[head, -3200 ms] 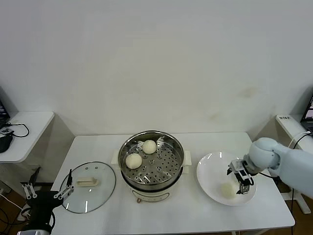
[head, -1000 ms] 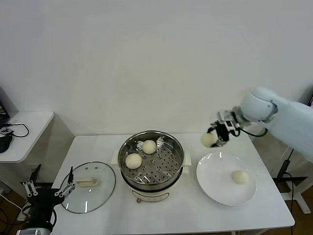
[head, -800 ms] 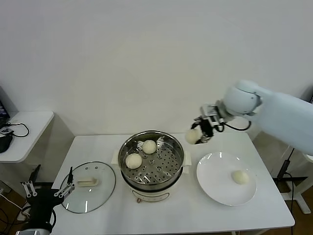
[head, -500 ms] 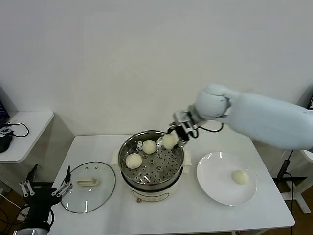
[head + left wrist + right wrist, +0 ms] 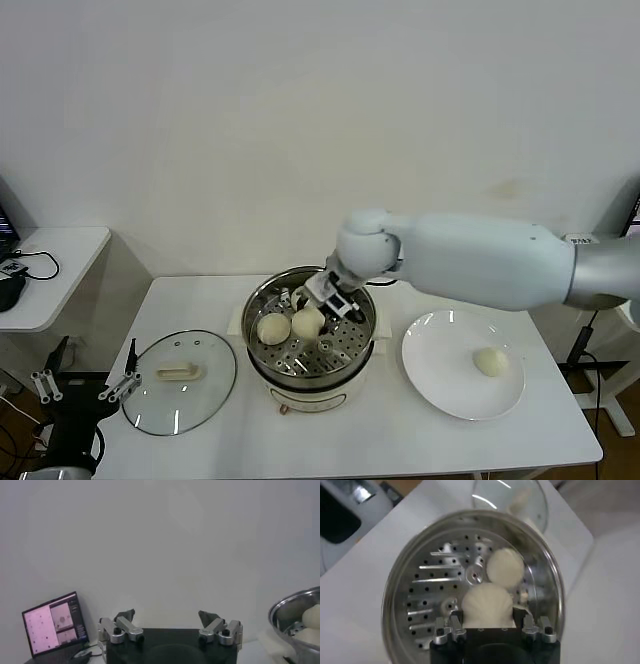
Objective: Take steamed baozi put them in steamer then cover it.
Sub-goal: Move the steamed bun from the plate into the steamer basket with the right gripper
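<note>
The steel steamer [image 5: 350, 372] stands at the table's centre on its cream base. My right gripper [image 5: 315, 312] is shut on a steamed baozi [image 5: 307, 323] and holds it low over the perforated tray; the right wrist view shows the bun [image 5: 487, 602] between the fingers [image 5: 454, 620]. Another baozi [image 5: 272, 328] lies on the tray's left part and also shows in the right wrist view [image 5: 505, 567]. One baozi [image 5: 489, 361] lies on the white plate [image 5: 445, 365]. The glass cover [image 5: 180, 382] lies flat to the left of the steamer. My left gripper [image 5: 170, 617] is open and empty, beyond the table's left edge.
A small white side table [image 5: 50, 265] with cables stands at the far left. A laptop [image 5: 55, 622] shows in the left wrist view. The right arm's large shell [image 5: 480, 260] reaches across above the table's back right.
My right gripper has carried the baozi from above the plate leftward and down into the steamer's mouth. The left gripper has shifted slightly left.
</note>
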Robot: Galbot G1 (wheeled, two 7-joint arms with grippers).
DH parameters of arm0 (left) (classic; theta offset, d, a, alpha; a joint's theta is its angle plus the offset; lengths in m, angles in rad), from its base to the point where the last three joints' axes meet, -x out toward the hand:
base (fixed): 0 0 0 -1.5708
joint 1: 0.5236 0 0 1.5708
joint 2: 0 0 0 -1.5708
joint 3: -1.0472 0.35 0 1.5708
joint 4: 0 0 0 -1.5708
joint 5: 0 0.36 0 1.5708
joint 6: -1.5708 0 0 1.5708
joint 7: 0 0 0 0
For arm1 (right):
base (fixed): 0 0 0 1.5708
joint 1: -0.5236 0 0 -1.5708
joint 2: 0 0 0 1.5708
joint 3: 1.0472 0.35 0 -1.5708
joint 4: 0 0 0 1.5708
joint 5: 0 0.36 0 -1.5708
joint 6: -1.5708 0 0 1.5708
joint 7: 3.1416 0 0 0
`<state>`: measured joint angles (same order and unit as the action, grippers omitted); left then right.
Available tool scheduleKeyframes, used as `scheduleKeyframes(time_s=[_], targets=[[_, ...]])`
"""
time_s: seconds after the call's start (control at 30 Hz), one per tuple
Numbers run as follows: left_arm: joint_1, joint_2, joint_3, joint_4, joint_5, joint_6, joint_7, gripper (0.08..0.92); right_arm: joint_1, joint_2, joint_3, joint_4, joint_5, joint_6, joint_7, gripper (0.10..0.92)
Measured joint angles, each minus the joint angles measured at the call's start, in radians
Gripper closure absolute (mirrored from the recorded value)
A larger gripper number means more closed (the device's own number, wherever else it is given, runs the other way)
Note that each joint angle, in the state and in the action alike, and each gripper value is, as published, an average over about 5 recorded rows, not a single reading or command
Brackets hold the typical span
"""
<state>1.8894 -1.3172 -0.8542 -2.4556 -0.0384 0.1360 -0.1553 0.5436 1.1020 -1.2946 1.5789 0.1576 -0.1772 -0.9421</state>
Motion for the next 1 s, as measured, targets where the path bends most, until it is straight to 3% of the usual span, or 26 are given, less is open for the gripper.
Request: scheduleKeyframes(time_s=[0.3, 0.73, 0.83, 1.0], targets=[[0.000, -0.003, -0.006, 0.000, -0.003, 0.000, -0.001, 0.177, -0.019, 0.028, -0.045, 0.010, -0.118, 0.112, 0.004, 0.414], [0.001, -0.007, -0.006, 0.001, -0.005, -0.001, -0.002, 0.177, -0.021, 0.032, -0.069, 0.036, -0.159, 0.189, -0.001, 0.406], [0.000, -0.007, -0.005, 0.001, -0.006, -0.001, -0.002, 0.177, -0.017, 0.028, -0.070, 0.043, -0.158, 0.196, -0.004, 0.381], [-0.002, -0.007, -0.003, 0.001, -0.006, -0.001, -0.002, 0.177, -0.006, 0.019, -0.070, 0.053, -0.149, 0.207, -0.005, 0.255]])
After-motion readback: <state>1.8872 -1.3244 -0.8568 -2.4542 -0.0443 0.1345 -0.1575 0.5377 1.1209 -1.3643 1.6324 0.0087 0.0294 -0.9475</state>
